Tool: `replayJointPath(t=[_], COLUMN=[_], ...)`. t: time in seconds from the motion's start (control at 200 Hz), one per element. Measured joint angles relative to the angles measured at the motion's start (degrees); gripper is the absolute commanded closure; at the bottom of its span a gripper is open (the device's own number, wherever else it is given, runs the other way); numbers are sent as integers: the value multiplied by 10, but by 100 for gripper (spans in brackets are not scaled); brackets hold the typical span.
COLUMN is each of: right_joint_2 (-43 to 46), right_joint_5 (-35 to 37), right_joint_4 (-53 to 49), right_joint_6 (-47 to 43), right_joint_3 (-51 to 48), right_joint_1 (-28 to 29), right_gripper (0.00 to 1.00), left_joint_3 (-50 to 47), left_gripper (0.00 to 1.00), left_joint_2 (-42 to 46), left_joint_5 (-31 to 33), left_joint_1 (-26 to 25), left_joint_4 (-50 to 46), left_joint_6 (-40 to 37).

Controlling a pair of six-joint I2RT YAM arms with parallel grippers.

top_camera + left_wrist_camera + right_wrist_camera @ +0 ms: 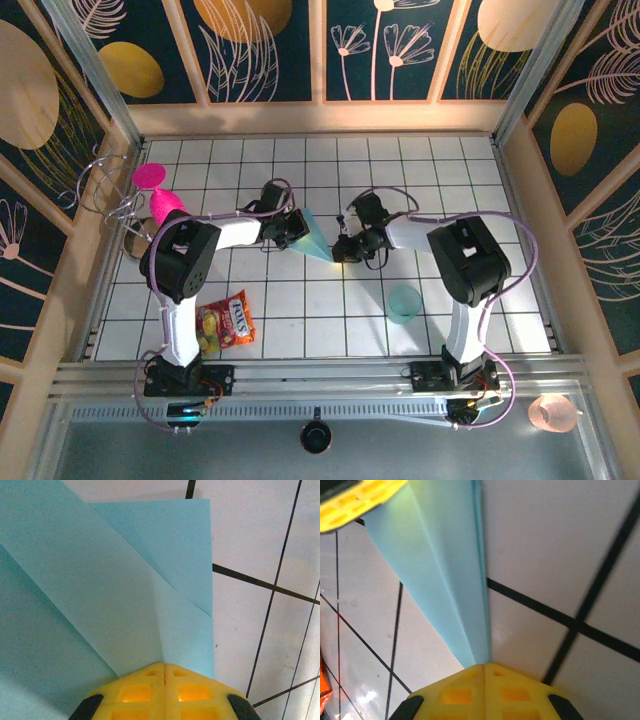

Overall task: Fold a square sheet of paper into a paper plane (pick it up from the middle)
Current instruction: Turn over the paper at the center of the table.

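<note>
Top external: paper plane edges amid open tiles.

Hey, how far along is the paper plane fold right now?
Done: the sheet is already creased into a narrow pointed dart, the paper plane, with layered diagonal folds. In hand: left jaws shut on its wider end, right jaws shut near its tip. Left: probably final wing creases, then release.

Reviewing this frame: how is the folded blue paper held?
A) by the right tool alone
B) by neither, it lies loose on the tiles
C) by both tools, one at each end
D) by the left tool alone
C: the left tool and the right tool are each shut on an end of the folded blue paper, which spans between them.
</note>
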State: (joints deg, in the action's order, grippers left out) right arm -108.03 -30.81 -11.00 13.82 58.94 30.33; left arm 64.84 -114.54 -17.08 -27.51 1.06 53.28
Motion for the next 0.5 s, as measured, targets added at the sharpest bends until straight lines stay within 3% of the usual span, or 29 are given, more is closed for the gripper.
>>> replayJointPath(t=[0.275,0.501], right_joint_2=[63,40], right_joint_5=[-4,-8], right_joint_4=[7,53], right_joint_6=[30,52], right_joint_3=[-26,29], right_joint_1=[-13,-14], right_gripper=[81,70], left_joint_3=[14,22], left_gripper=[91,74], left_joint_2=[-1,31], left_joint_5=[-4,3], left_joint_1=[1,4], left_joint_4=[-16,-25], left_joint_6=[-3,0])
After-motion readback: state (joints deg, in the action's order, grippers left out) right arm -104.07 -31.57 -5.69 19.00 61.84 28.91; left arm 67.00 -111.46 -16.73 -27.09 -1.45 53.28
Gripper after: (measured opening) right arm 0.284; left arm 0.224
